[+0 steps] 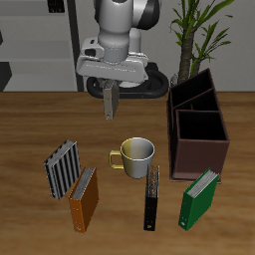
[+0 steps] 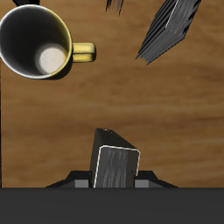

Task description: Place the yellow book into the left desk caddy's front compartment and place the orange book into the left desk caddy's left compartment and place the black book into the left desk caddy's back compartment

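While the pincer (image 1: pixel 110 103) hangs above the tabletop (image 1: pixel 30 129), closed on the yellow book (image 2: pixel 116 166), the left desk caddy (image 1: pixel 197 134) stands apart from it beside the mug (image 1: pixel 134 155). The orange book (image 1: pixel 85 199) and the black book (image 1: pixel 151 197) stand near the tabletop's front edge, the mug behind and between them.

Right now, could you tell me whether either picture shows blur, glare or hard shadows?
Exterior view: sharp, evenly lit, only soft shadows by the mug and caddy. Wrist view: also sharp, no glare; the mug's inside is dark, and the held yellow book hides some table.
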